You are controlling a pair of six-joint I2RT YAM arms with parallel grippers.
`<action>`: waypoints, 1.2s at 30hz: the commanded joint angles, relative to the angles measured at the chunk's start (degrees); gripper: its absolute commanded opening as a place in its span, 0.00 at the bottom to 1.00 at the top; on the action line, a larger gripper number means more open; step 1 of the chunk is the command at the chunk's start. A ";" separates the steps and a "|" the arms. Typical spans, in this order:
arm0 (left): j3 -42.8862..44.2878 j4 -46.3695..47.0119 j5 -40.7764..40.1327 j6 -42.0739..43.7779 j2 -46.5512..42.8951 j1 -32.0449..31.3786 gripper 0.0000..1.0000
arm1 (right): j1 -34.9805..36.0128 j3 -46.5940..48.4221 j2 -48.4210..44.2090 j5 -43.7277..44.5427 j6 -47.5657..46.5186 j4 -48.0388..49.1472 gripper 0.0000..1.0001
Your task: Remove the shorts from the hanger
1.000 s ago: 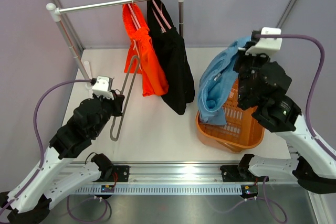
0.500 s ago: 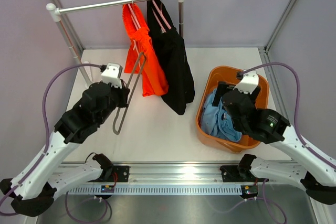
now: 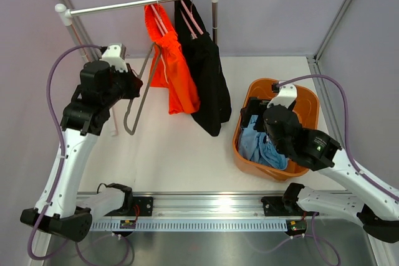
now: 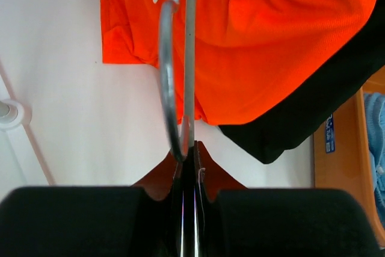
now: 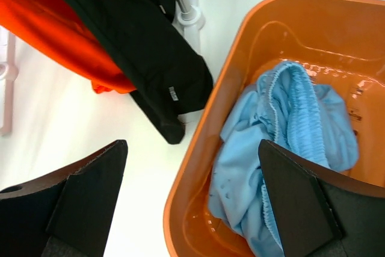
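White table [image 3: 181, 154], far edge: orange shorts [image 3: 177, 73] and black shorts [image 3: 209, 85] hang from the rail [image 3: 124, 7], long axes vertical, hems down. Light blue shorts [image 5: 289, 124] lie crumpled in the basket [image 3: 305, 101] by the right edge, beneath the right gripper [image 5: 189, 148], its fingers spread. Left gripper [image 4: 186, 154] clamps a metal hanger [image 4: 168, 76].

Three pairs of shorts: one light blue pair [image 3: 259, 146], one orange pair [image 3: 179, 76], one black pair [image 3: 209, 85]. Three hangers: two pink hangers [image 3: 194, 22], one metal hanger [image 4: 190, 46]. One orange basket [image 3: 310, 108]. One clothes rail [image 3: 137, 5].
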 commanded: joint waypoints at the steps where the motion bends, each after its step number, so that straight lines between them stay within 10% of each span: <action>1: 7.56 2.32 2.74 -1.26 3.74 0.88 0.00 | -0.34 0.25 1.14 -4.20 -2.18 5.57 1.00; 20: 24.18 -6.73 -17.39 -3.20 14.66 0.88 0.00 | -0.34 6.31 6.85 -12.12 -9.47 6.45 0.99; 36: 45.54 -10.60 -14.85 -0.30 31.97 6.68 0.00 | -0.43 9.74 13.80 -13.88 -13.17 8.65 1.00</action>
